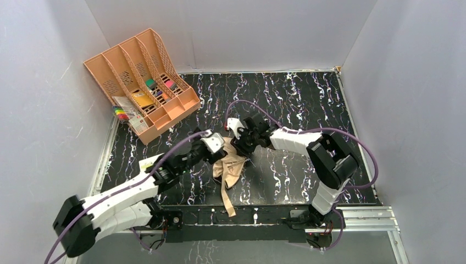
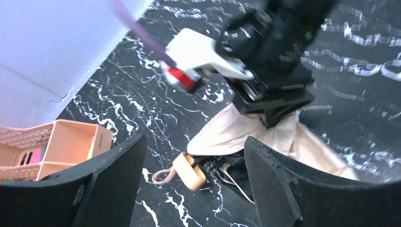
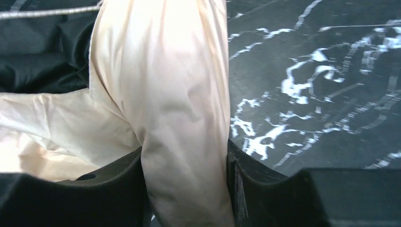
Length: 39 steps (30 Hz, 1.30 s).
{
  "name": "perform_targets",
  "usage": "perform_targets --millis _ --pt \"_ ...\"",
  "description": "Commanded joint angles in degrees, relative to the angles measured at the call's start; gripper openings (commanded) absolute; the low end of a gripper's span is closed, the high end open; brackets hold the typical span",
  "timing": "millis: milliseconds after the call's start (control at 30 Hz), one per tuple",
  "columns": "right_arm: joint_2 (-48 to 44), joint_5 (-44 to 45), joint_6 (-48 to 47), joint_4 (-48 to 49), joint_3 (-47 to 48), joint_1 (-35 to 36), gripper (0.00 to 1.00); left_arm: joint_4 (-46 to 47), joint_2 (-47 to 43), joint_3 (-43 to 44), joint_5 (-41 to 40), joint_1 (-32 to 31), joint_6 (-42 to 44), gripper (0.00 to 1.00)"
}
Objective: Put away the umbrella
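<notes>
The umbrella (image 1: 228, 168) is lying crumpled on the table (image 1: 308, 99), around its middle and toward the near edge, between the two claws. A fold of its pale fabric is being pinched by the right claw (image 3: 184, 156), with both fingers pressing against the cloth. The left claw (image 2: 195, 142) is being held released, its jaws wide apart with nothing between them, still some way from the tan handle (image 2: 189, 171) and its loop strap (image 2: 163, 177).

The step in hand is judged to be gathering the loose canopy. It would be done well if the pinched fold is being kept taut while the handle is being taken squarely by the left claw, so that no cloth is being dragged or snagged.

No brand or label is being shown legibly. A faint mark on the peach file tray (image 1: 140, 82), far left, is too small to be read.
</notes>
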Motion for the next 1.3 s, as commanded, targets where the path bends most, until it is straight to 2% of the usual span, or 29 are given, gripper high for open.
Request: perform_targets --millis 0,200,300,400,533,600,733,933,1100,1267 --pt "-3.65 15.39 -6.59 15.42 -8.42 3.11 0.11 -12.27 -10.77 1.88 -4.65 0.49 -13.03 0.76" --pt "-6.42 22.17 -15.58 32.66 -19.47 7.25 0.13 -17.24 -12.51 3.70 -7.69 1.24 -20.09 0.78" --pt "-4.64 23.61 -20.30 33.70 -20.55 9.43 0.15 -16.48 -10.30 4.77 -6.73 3.12 -22.18 0.79" --pt "-3.01 24.70 -23.56 33.11 -20.88 11.04 0.16 -14.12 -7.53 5.50 -3.63 8.38 -23.50 0.79" --pt "-2.49 25.65 -29.97 35.16 -23.41 13.17 0.18 -10.48 -3.06 6.92 6.98 17.73 -24.61 0.79" --pt "-2.70 25.32 -33.29 37.29 -25.30 14.02 0.20 -9.64 -0.43 8.12 11.27 20.34 -23.28 0.79" --pt "-3.00 24.30 -37.37 39.96 -28.12 15.16 0.22 -8.92 4.48 9.54 18.73 21.24 -17.08 0.80" --pt "-2.81 23.04 -36.45 40.78 -28.92 16.32 0.25 -12.95 12.98 13.31 31.23 21.33 -10.81 0.80" --pt "-3.83 21.23 -36.66 41.41 -29.99 17.12 0.26 -18.54 19.35 16.87 37.54 21.50 -4.21 0.77" --pt "-4.81 20.24 -37.89 41.21 -31.42 17.35 0.28 -24.27 23.54 20.64 39.81 22.12 2.21 0.78"
